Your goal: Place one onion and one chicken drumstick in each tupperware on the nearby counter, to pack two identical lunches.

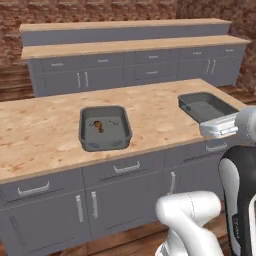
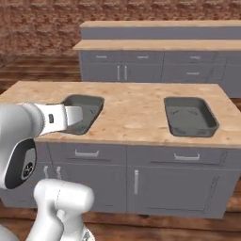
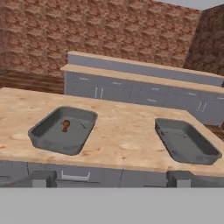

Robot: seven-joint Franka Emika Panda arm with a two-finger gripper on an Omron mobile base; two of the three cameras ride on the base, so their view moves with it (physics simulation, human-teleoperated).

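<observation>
Standing behind the robot, I see the near counter [image 1: 45,135] stretch across in front of it, a light wood-grain top over grey drawers and cabinet doors with silver handles. Two grey tupperware trays sit on it, well apart from each other. The left tupperware [image 1: 105,128] holds one chicken drumstick [image 1: 99,126], a small orange-brown piece lying on the tray floor toward its far left part; in the hand view the same drumstick [image 3: 65,125] shows near the far end of the left tray [image 3: 63,130]. The right tupperware [image 1: 206,106] lies toward the right end of the counter, and its grey floor looks bare in the right base view [image 2: 189,116] and in the hand view [image 3: 185,141]. The gripper [image 3: 111,178] is held short of the counter's front edge, looking across the worktop at both trays; its two dark fingertips [image 3: 40,178] stand far apart at the bottom of the hand view, spread wide with nothing between them. In the left base view the white hand partly covers the near corner of the right tray. Beyond the counter, a longer counter [image 1: 135,46] with grey cabinets runs along the brick wall [image 2: 42,28], over a dark wooden floor [image 2: 33,70].
</observation>
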